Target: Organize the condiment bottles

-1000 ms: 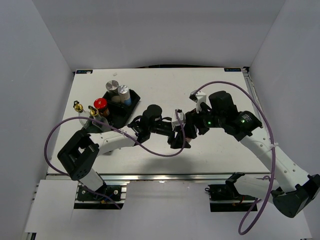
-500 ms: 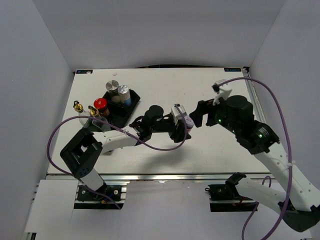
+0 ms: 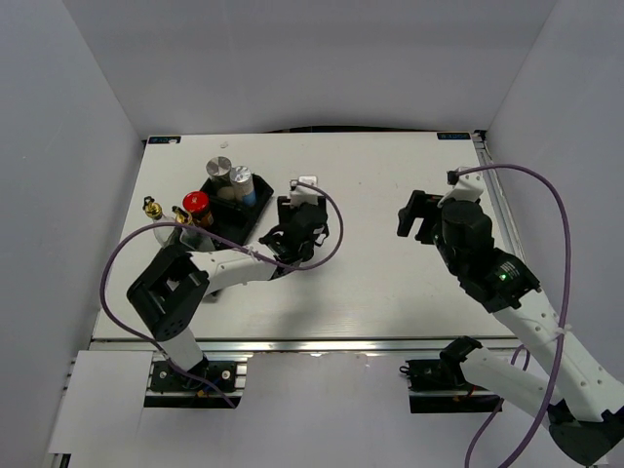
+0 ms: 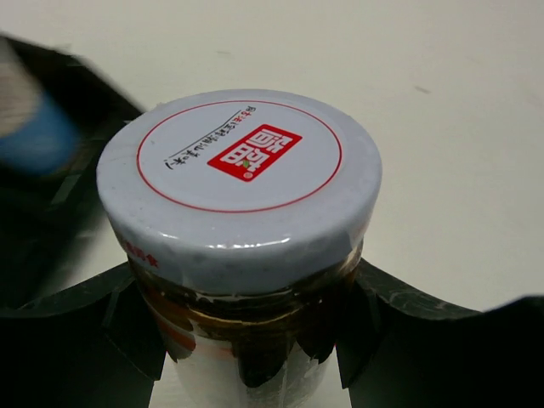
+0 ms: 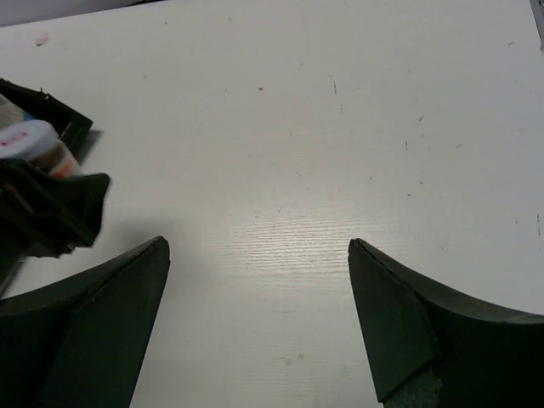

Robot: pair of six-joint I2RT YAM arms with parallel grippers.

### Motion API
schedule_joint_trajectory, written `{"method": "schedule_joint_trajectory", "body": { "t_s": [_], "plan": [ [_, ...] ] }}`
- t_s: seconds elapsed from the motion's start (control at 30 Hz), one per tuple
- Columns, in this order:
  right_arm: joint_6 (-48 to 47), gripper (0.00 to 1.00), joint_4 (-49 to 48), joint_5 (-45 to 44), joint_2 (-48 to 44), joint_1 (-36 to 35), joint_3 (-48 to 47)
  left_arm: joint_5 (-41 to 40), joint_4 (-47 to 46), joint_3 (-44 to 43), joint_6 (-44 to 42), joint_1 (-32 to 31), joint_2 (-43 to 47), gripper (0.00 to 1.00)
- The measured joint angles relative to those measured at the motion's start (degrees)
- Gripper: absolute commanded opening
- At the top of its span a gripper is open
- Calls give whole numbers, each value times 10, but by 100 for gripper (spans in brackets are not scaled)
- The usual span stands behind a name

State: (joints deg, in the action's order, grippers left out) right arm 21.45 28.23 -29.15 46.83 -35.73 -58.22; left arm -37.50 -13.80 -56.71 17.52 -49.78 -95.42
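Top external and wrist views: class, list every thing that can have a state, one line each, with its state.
left gripper: shut on the red-labelled jar
red-labelled jar: lid on, gripped at its sides
right gripper: open, empty
silver-lidded jars: upright in the tray, lids on
red-lidded jar: upright, lid on
gold-spouted bottles: upright, left of the tray

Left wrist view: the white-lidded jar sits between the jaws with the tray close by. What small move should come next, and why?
Probably carry the jar a little farther toward the black tray and over a free spot before lowering it. The left gripper has its jaws shut on it below the lid, and the tray's edge lies just beside it. The right gripper is open, empty and out of the way.
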Motion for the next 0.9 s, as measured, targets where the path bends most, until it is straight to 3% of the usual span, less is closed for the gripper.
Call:
{"method": "schedule_joint_trajectory", "body": {
  "t_s": [0.13, 0.4, 0.57, 0.9],
  "plan": [
    [2, 89, -3, -3, 2, 6, 17, -159, 9, 1, 32, 21, -11, 0],
    [1, 89, -30, 6, 3, 21, 43, -325, 15, 1, 90, 83, -37, 0],
    [-2, 89, -35, 11, 2, 34, 52, -350, 23, 8, 133, 125, -40, 0],
    [-12, 90, -51, 59, 4, 65, 59, -417, -34, 48, 120, 158, -67, 0]
  ]
}}
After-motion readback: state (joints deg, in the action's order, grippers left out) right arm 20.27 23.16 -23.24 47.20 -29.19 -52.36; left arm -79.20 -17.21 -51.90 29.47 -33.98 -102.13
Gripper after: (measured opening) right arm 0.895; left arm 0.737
